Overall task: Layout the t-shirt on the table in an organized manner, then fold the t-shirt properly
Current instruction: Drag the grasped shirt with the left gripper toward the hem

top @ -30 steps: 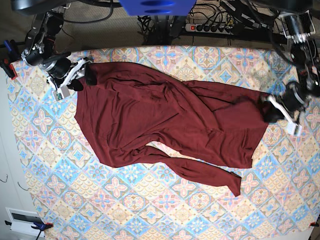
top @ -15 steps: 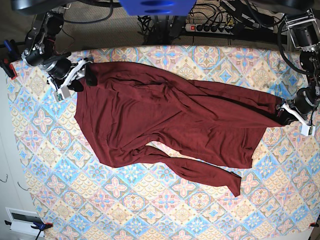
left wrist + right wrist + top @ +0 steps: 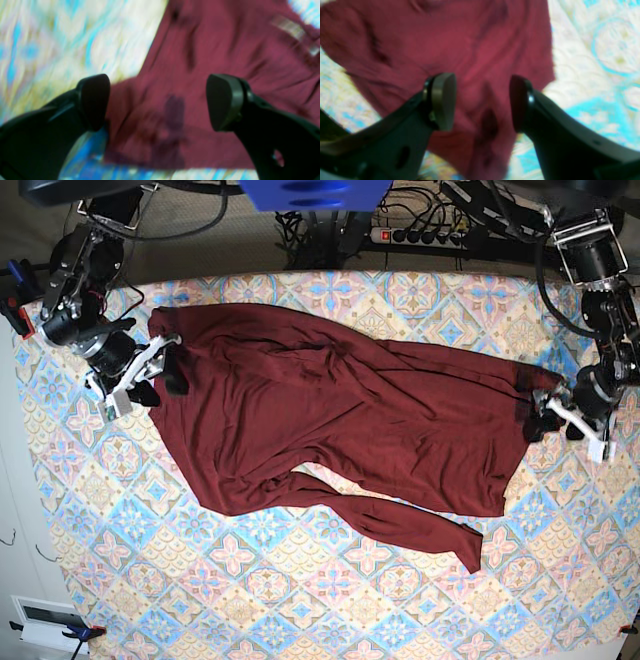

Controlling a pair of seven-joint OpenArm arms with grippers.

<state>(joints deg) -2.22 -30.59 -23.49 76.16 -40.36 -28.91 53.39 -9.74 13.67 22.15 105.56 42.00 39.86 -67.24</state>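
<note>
My left end effector [image 3: 157,102] stands with its two dark pads wide apart and nothing pinched between them; directly below the gap lies a corner of the dark maroon t-shirt [image 3: 212,62], its edge running along the patterned bench [image 3: 62,37] just past my left-hand pad. In the overhead view this left end effector [image 3: 552,420] sits at the garment's far tip, right at the cloth edge, though the wrist picture is too blurred for me to say whether a pad brushes the fabric. My right end effector [image 3: 482,102] is likewise spread, its pads apart with only loose maroon cloth under the gap and the pastel tiles showing off to one side. Seen from above, the right end effector [image 3: 158,370] is moving above the opposite upper corner of the t-shirt [image 3: 340,420], not touching it. Between my two end effectors the garment lies stretched across the bench [image 3: 300,600], wrinkled through the middle, with one long sleeve trailing away from both of them toward the near side of the diamond-tiled cloth and ending well apart from either pad.
</note>
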